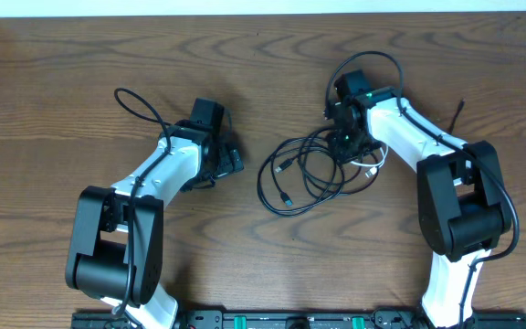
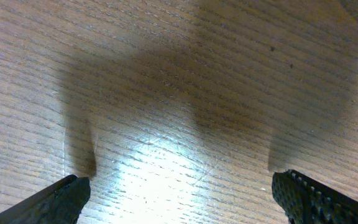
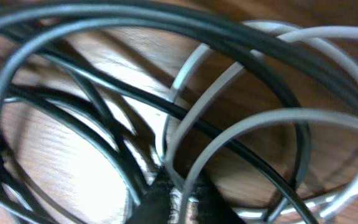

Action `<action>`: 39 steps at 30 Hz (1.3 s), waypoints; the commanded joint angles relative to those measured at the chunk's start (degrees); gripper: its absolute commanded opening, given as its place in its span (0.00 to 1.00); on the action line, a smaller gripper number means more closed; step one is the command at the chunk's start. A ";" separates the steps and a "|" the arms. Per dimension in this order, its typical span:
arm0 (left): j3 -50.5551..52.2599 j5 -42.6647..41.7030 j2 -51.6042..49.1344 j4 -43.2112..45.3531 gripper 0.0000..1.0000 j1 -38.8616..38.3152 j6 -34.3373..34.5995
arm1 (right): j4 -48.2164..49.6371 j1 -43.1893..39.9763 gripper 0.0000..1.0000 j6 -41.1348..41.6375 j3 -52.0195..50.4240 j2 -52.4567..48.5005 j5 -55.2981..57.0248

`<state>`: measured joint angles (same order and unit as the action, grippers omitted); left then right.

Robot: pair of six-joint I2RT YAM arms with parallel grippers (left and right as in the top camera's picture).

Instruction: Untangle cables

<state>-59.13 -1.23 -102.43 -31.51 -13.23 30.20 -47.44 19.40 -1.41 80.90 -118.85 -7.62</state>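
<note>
Reading the right side first: your right fingers [image 3: 166,202] sit low in the knot of thin flexible cables [image 1: 322,174], black loops plus one white cord [image 3: 278,114], which lie on the brown wood-grain desk [image 1: 53,82] right of centre, between the two arms. In the right wrist view the tips look drawn together, with a white strand and at least one black strand running into them. I read this as a pinch on the cables, though blur hides exactly how many strands are caught.

Your left fingers [image 2: 55,199] stand spread as wide as they go, over bare desk well apart from the cables, with nothing between them.

Step in hand, as I judge it: first grab made, no separation yet. The loops overlap heavily.

Risks:
- If the pinch has taken both white and black, lifting will drag the whole knot as one and may cinch the crossings tighter.
- A pinch this close to the tips could let a thin strand slip out under tension (the cords look slick).
- The small plug ends [image 1: 287,198] on the left of the heap could hook a loop as it slides.
- With the left side idle, nothing anchors the pile, so any pull shifts everything.
</note>
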 commanded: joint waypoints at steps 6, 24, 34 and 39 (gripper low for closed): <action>-0.96 0.17 -0.24 -0.17 1.00 -0.13 0.13 | -1.42 -0.26 0.01 -3.63 -0.61 -2.12 -16.87; -0.96 0.17 -0.24 -0.15 1.00 -0.13 0.13 | -14.36 -10.93 0.01 -8.33 27.19 15.19 -35.34; -0.96 0.17 -0.24 -0.15 1.00 -0.13 0.13 | -16.68 -14.53 0.01 9.86 39.28 17.81 13.49; -0.96 0.17 -0.24 -0.17 1.00 -0.13 0.13 | -19.19 -21.38 0.01 24.15 39.26 17.03 30.34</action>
<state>-59.13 -1.21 -102.43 -31.51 -13.23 30.20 -66.00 2.87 9.41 119.31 -102.00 3.49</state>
